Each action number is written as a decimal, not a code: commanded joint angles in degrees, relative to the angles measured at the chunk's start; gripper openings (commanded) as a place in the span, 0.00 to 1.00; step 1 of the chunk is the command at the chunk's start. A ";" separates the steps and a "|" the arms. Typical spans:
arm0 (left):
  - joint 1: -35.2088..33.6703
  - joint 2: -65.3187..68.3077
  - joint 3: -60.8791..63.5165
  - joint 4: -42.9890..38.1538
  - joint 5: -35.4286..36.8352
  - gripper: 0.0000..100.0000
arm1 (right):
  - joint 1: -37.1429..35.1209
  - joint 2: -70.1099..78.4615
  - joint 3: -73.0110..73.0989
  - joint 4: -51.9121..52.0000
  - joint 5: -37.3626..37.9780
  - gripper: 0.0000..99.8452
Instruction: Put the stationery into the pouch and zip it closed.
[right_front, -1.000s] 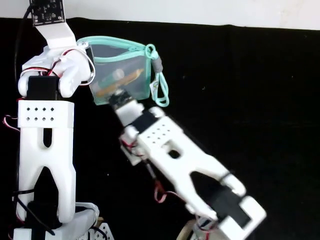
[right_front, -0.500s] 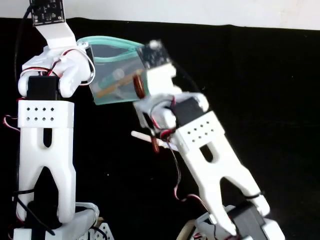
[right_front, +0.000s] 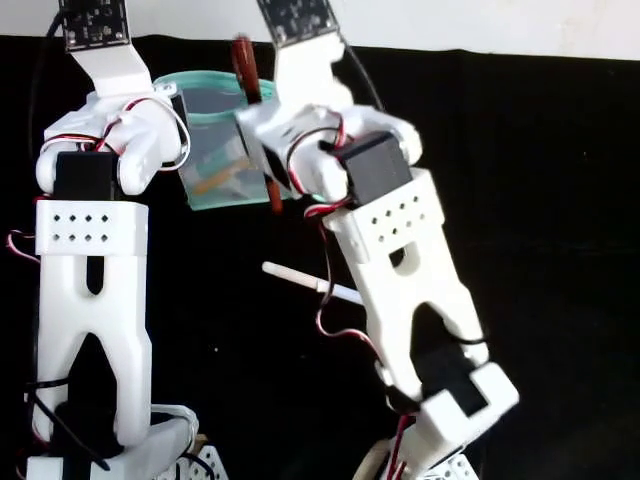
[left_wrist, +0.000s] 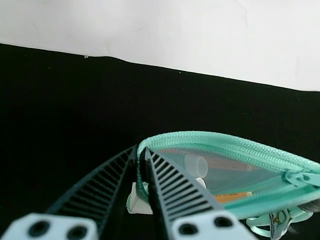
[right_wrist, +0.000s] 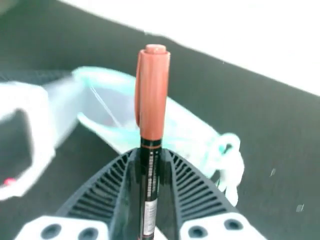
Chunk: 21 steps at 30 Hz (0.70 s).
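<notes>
A clear pouch (right_front: 215, 150) with a teal zipper rim is held up at the back left, its mouth open. My left gripper (left_wrist: 141, 152) is shut on the pouch's rim (left_wrist: 200, 142) at one end. Inside the pouch lie an orange pencil (left_wrist: 232, 197) and a white capped item (left_wrist: 195, 164). My right gripper (right_wrist: 149, 155) is shut on a pen with a brown cap (right_wrist: 151, 100), holding it upright. In the high view that pen (right_front: 243, 62) stands right in front of the pouch, with the right gripper (right_front: 258, 130) beside it. The pouch (right_wrist: 165, 125) shows behind the pen.
A white pen (right_front: 310, 283) lies on the black table (right_front: 540, 200) under the right arm. The left arm's white body (right_front: 92, 260) stands along the left side. A white wall (left_wrist: 160, 30) runs behind the table's far edge.
The right arm has swung up from low beside the pouch and turned, carrying the brown-capped pen upright in front of the pouch. The left arm and pouch have stayed put.
</notes>
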 joint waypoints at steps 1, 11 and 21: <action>0.31 0.84 1.54 -0.09 0.35 0.01 | 0.57 3.38 -13.41 0.31 1.49 0.01; 0.31 0.84 1.45 -0.09 0.35 0.01 | 0.31 18.86 -47.96 -0.04 3.96 0.01; 0.22 0.92 1.36 -0.09 0.35 0.01 | 0.22 26.86 -52.97 -8.66 3.96 0.01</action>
